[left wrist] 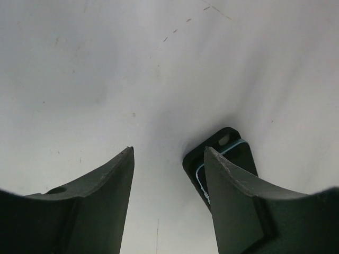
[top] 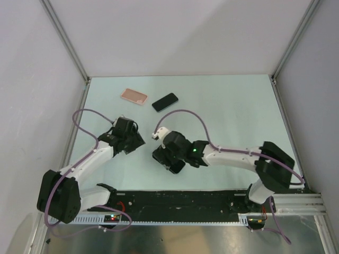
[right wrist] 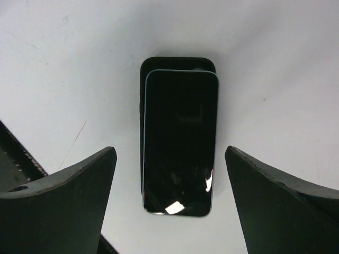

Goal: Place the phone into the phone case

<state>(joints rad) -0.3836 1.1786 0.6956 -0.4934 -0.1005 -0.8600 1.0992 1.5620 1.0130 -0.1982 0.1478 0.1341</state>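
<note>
The salmon-pink phone case (top: 133,96) lies flat at the far left of the table, apart from both grippers. A black phone (right wrist: 179,143) with a pale blue rim rests on a black shell (right wrist: 177,62) whose far end sticks out past it. My right gripper (right wrist: 170,149) hangs open over the phone's near end, one finger on each side and neither touching it. In the left wrist view the same phone and shell (left wrist: 229,150) show partly behind the right finger. My left gripper (left wrist: 169,149) is open over bare table with nothing between its fingers. From above, both grippers (top: 139,143) (top: 165,157) sit mid-table.
Another black slab (top: 164,102) lies to the right of the pink case at the back. Grey walls with metal corner posts (top: 273,79) close the table in. A black rail (top: 180,198) runs along the near edge between the arm bases.
</note>
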